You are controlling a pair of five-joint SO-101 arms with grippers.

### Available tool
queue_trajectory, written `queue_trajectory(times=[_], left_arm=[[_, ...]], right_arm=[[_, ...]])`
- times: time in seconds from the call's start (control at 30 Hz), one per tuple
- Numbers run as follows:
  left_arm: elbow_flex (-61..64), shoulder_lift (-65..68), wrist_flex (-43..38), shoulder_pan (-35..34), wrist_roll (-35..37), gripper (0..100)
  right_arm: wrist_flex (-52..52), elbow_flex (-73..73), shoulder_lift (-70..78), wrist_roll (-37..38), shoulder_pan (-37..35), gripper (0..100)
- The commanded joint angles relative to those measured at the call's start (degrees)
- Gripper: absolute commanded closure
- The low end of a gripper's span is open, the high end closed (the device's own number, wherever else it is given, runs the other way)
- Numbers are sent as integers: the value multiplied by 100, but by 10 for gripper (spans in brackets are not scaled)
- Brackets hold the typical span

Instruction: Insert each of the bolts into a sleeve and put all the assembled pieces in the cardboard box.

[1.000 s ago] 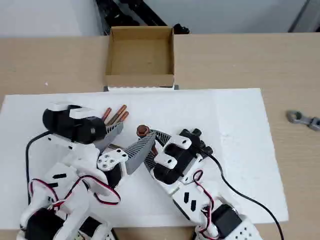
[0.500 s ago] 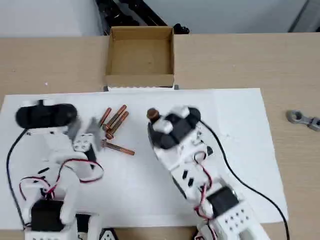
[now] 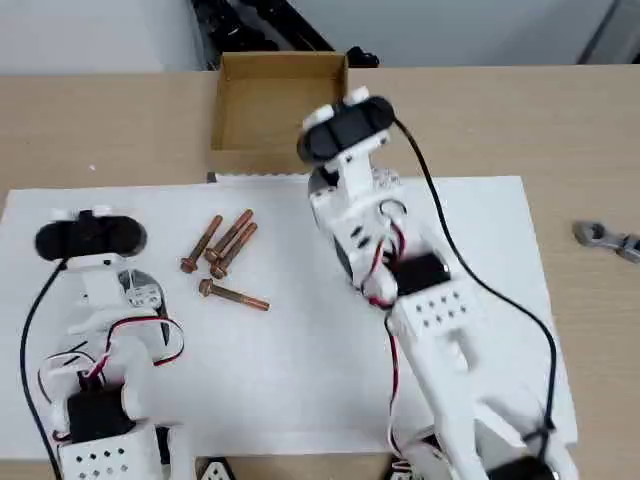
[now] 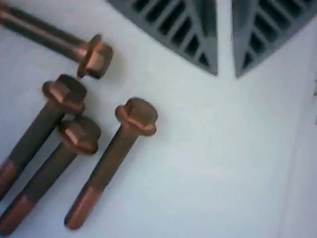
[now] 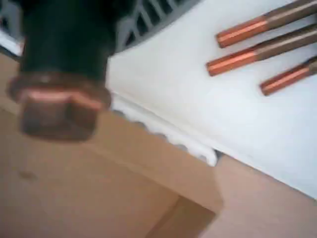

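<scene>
My right gripper point(image 5: 74, 32) is shut on a black sleeve point(image 5: 67, 54) with a copper bolt through it, whose head point(image 5: 57, 106) hangs over the cardboard box point(image 5: 124, 168). From above, the right arm's wrist point(image 3: 345, 130) covers the box's point(image 3: 275, 105) near right corner. Several loose copper bolts point(image 3: 225, 242) lie on the white sheet point(image 3: 470, 250), one point(image 3: 233, 294) a little apart. In the left wrist view they lie point(image 4: 111, 158) beside my left gripper point(image 4: 225, 74), which holds nothing and shows a narrow gap between its fingers. The left arm point(image 3: 90, 240) stands left of the bolts.
A metal wrench point(image 3: 605, 238) lies on the wooden table at the far right, off the sheet. Cables trail along both arms. The sheet's far edge point(image 5: 163, 131) runs just in front of the box.
The right arm swung from the sheet's middle up to the box, carrying the sleeved bolt. The left arm pulled back to the left, away from the right gripper, uncovering the bolts.
</scene>
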Motion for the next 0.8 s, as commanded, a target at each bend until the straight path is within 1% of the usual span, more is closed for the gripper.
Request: queue_trajectory(times=[0.0, 0.1, 0.2, 0.27, 0.47, 0.57, 0.77], left_arm=[[66, -35, -308, -9, -132, 994], [92, -35, -457, -9, -141, 994], [92, -35, -554, -9, -141, 994], [92, -35, -554, -9, -141, 994], [92, -35, -536, -44, -255, 994], [92, -35, -527, -44, -396, 994], [92, -35, -527, -53, -396, 995]], right_arm=[[-400, -862, 435, -26, 163, 998], [-822, -1222, 910, 0, 207, 997], [-1147, -1688, 1534, 360, 215, 997], [-1174, -2101, 1974, 457, 215, 997], [-1182, -3376, 3275, 431, 453, 997], [-1182, -3569, 3635, 422, 497, 997], [-1182, -3552, 3758, 413, 505, 996]])
